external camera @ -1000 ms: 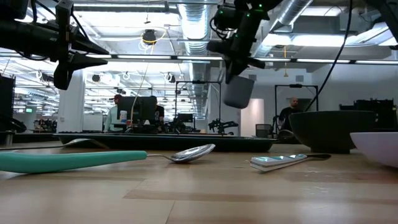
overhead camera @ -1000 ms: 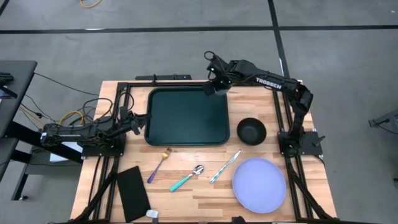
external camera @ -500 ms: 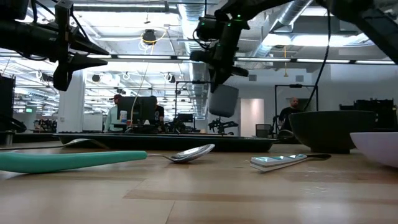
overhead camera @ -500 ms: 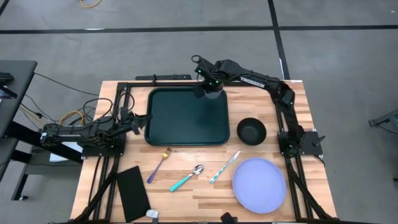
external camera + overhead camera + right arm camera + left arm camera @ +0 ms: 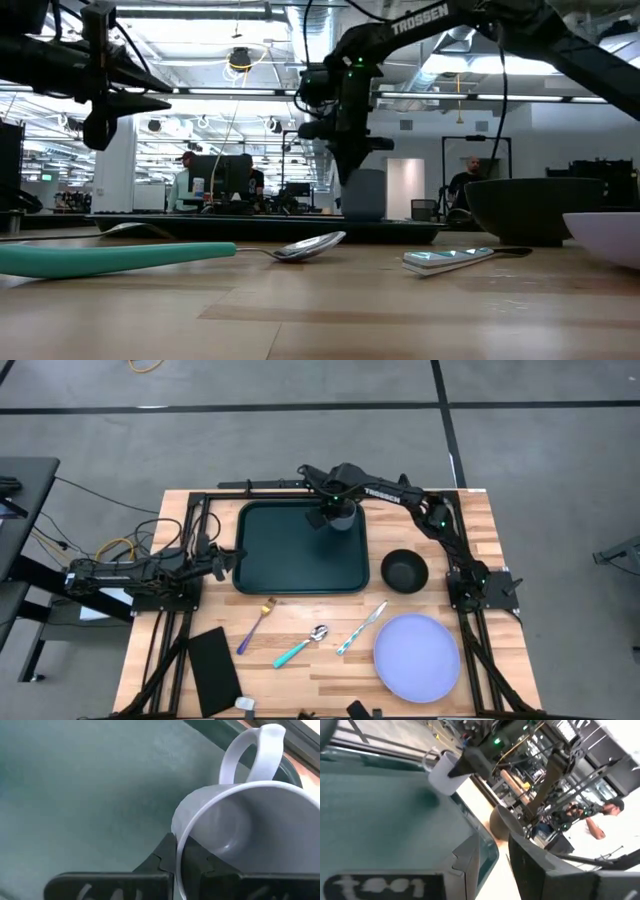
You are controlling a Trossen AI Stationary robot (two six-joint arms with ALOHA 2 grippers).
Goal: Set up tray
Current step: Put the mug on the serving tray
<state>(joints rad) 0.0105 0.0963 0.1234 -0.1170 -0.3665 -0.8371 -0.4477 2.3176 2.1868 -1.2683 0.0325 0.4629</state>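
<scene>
While the right hand [image 5: 330, 512] pinches a mug [image 5: 342, 516] rim, tray [image 5: 290, 555] lies flat, long axis left-right.

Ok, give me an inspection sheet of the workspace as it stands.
Surface: wooden table, black frame rails.
Job's things: green tray; pale mug over its back right corner, base at tray level.
Clutter: black bowl, lilac plate, fork, spoon, knife, flat black rectangle.
Grippers: right gripper jaws shut on the mug's rim; left gripper at the tray's left edge.
Cables: bundle left of the table.
Surroundings: people at desks behind.
</scene>
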